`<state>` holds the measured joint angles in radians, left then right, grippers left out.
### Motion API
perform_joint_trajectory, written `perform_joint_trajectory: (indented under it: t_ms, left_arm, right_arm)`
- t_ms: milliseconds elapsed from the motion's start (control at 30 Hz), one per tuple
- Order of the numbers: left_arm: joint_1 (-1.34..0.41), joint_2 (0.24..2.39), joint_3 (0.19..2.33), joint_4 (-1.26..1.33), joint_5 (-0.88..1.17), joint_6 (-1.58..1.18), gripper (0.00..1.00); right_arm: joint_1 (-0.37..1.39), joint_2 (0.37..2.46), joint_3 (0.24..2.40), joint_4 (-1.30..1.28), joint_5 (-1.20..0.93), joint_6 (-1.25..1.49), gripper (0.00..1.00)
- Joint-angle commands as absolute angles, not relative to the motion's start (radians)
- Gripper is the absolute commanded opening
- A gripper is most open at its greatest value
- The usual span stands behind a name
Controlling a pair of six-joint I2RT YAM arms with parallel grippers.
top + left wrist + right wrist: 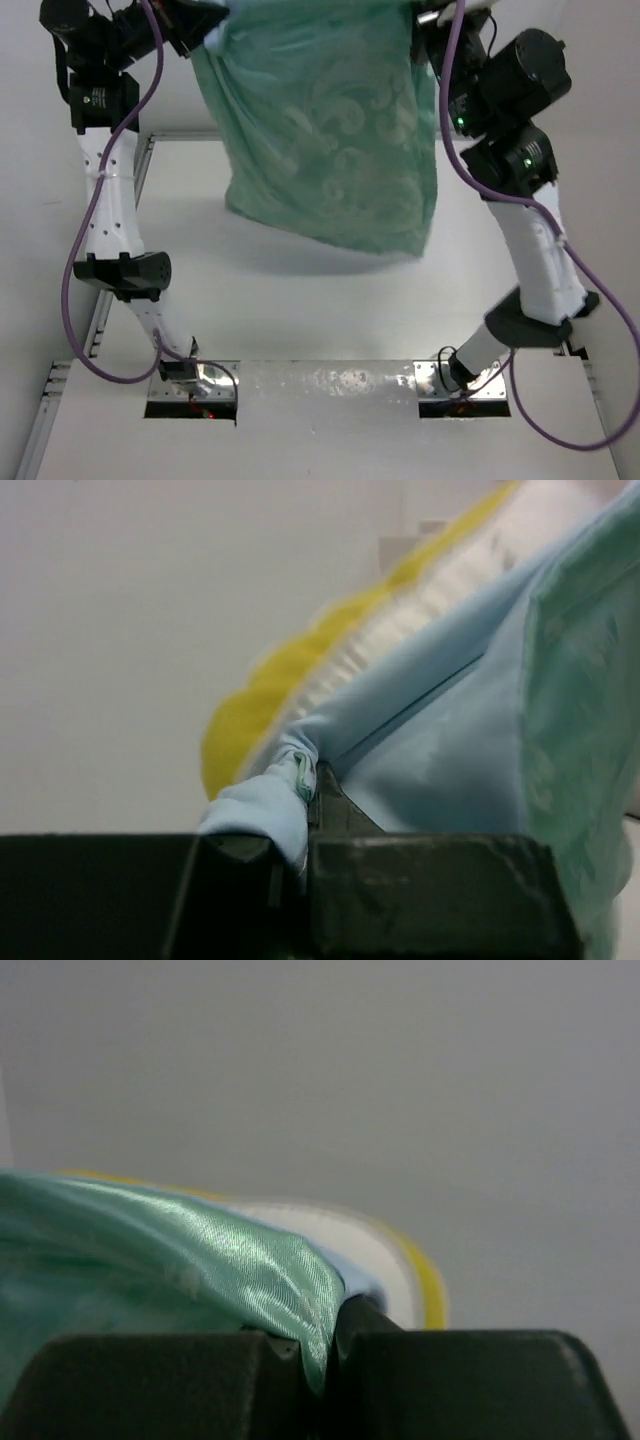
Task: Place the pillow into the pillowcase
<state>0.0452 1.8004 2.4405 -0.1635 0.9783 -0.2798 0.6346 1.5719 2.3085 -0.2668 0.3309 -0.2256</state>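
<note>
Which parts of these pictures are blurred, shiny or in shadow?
Top view: sharp; the pillowcase throws a soft shadow on the table. Left wrist view: the pillow is blurred. Right wrist view: glare on the pillowcase's green side.

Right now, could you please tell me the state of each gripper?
Left gripper: closed on the pillowcase, at its light blue edge.
Right gripper: closed on the pillowcase, at its sea-green edge.

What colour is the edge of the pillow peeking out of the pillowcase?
Bright yellow band on the cream-white textured pillow, clearest in the left wrist view.
</note>
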Motion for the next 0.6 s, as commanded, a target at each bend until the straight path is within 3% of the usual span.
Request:
perform_joint_trajectory:
  t_ms: [0, 33, 67, 100, 133, 167, 200, 233, 267, 300, 333, 367, 400, 433, 467, 500, 533, 567]
  left_arm:
    - [-0.042, 1.771, 2.507, -0.466, 0.866, 0.119, 0.00]
    - [-0.084, 1.696, 2.274, -0.516, 0.817, 0.158, 0.00]
    - [-0.074, 1.630, 2.067, -0.411, 0.784, 0.117, 0.00]
    - [-0.046, 1.584, 2.013, -0.291, 0.808, -0.017, 0.00]
    - [-0.013, 1.618, 2.151, -0.209, 0.801, -0.017, 0.00]
    - [-0.009, 1.676, 2.366, -0.277, 0.801, -0.017, 0.00]
    - [-0.011, 1.768, 2.619, -0.361, 0.781, 0.042, 0.00]
    - [-0.018, 1.767, 2.584, -0.508, 0.826, 0.092, 0.00]
    - [-0.067, 1.737, 2.433, -0.555, 0.833, 0.156, 0.00]
    - [-0.071, 1.686, 2.082, -0.513, 0.765, 0.081, 0.00]
    - [0.004, 1.634, 2.036, -0.310, 0.882, -0.031, 0.00]
    - [0.058, 1.640, 2.077, -0.150, 0.914, -0.175, 0.00]
    - [0.087, 1.734, 2.414, -0.030, 0.893, -0.304, 0.00]
    - [0.100, 1.797, 2.616, -0.097, 0.846, -0.272, 0.00]
    - [0.081, 1.831, 2.738, -0.167, 0.865, -0.221, 0.00]
    - [0.046, 1.795, 2.609, -0.334, 0.897, -0.084, 0.00]
    - [-0.016, 1.731, 2.415, -0.359, 0.885, -0.022, 0.00]
    - [-0.008, 1.664, 2.197, -0.285, 0.846, -0.046, 0.00]
  right_arm:
    - [0.649, 1.632, 2.541, -0.234, 0.354, -0.250, 0.00]
    - [0.646, 1.579, 2.346, -0.198, 0.433, -0.249, 0.00]
    - [0.644, 1.411, 2.054, -0.005, 0.477, -0.312, 0.00]
    - [0.661, 1.363, 1.749, 0.176, 0.430, -0.406, 0.00]
    - [0.711, 1.438, 2.074, 0.211, 0.375, -0.437, 0.00]
    - [0.712, 1.439, 2.077, 0.090, 0.374, -0.379, 0.00]
    - [0.713, 1.594, 2.486, -0.014, 0.333, -0.336, 0.00]
    - [0.713, 1.632, 2.555, -0.193, 0.357, -0.328, 0.00]
    - [0.712, 1.631, 2.518, -0.251, 0.414, -0.324, 0.00]
    - [0.686, 1.530, 2.135, -0.218, 0.475, -0.328, 0.00]
    - [0.674, 1.470, 1.933, 0.089, 0.518, -0.485, 0.00]
    - [0.705, 1.438, 1.834, 0.203, 0.490, -0.574, 0.00]
    - [0.734, 1.524, 2.113, 0.198, 0.447, -0.527, 0.00]
    - [0.733, 1.610, 2.363, 0.017, 0.320, -0.444, 0.00]
    - [0.733, 1.677, 2.575, -0.044, 0.324, -0.418, 0.00]
    - [0.732, 1.707, 2.699, -0.113, 0.349, -0.426, 0.00]
    - [0.724, 1.669, 2.630, -0.240, 0.407, -0.414, 0.00]
    - [0.688, 1.601, 2.204, -0.165, 0.526, -0.423, 0.00]
